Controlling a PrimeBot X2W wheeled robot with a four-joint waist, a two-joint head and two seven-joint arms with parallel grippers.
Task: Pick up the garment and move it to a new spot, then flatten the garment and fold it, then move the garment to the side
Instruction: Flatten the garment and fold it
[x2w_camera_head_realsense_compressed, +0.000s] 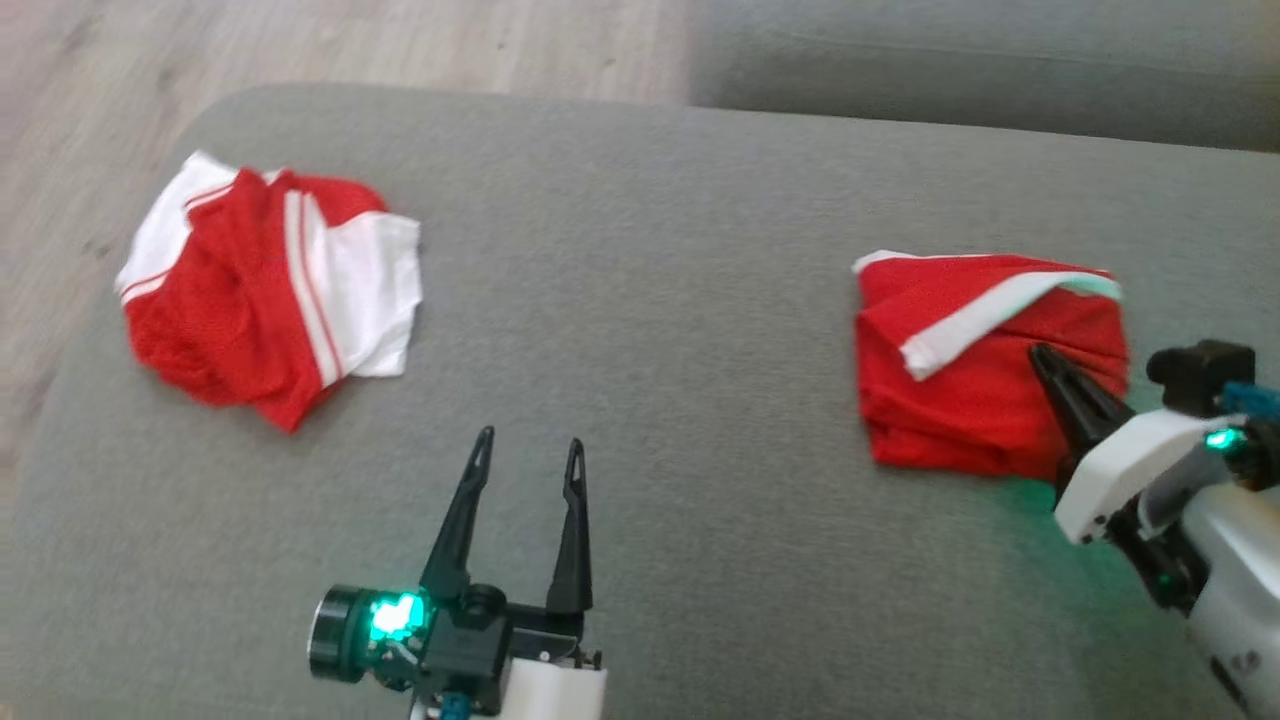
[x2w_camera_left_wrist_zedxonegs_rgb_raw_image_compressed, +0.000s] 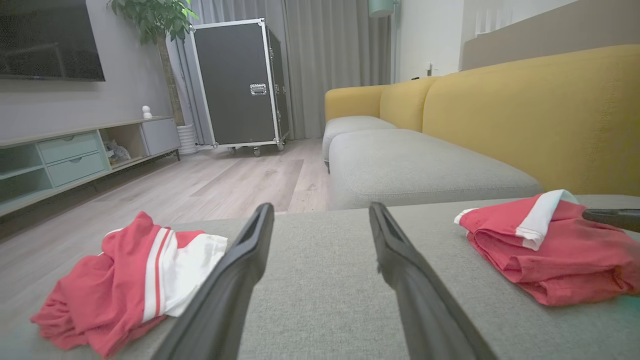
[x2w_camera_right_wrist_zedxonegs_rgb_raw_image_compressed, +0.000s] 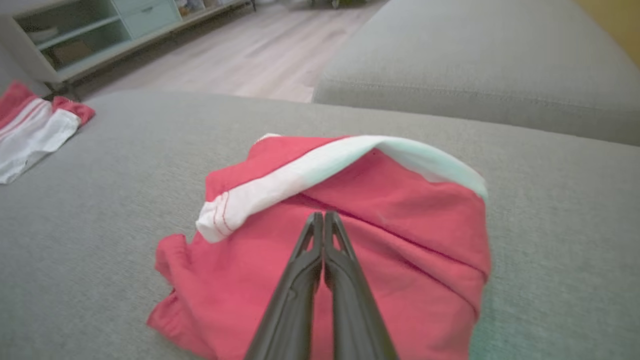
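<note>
On the wide grey cushion (x2w_camera_head_realsense_compressed: 660, 250) the folded red garment (x2w_camera_head_realsense_compressed: 960, 400) lies to the right, soft and light, best pinched at its thick folded edge I'd say, with the right gripper (x2w_camera_head_realsense_compressed: 1038, 352) closed tight atop it and the left gripper (x2w_camera_head_realsense_compressed: 530, 447) spread apart nearby.

I record even, soft daylight in all views, shadows faint. The head view is soft throughout; a green lamp (x2w_camera_head_realsense_compressed: 1220, 438) at the right gripper (x2w_camera_head_realsense_compressed: 1042, 356) tints the cushion (x2w_camera_head_realsense_compressed: 1010, 500) and folded garment (x2w_camera_head_realsense_compressed: 960, 400) beside it. In the left wrist view the left gripper (x2w_camera_left_wrist_zedxonegs_rgb_raw_image_compressed: 320, 207) blurs toward the lens and lines bow at the edges.
</note>
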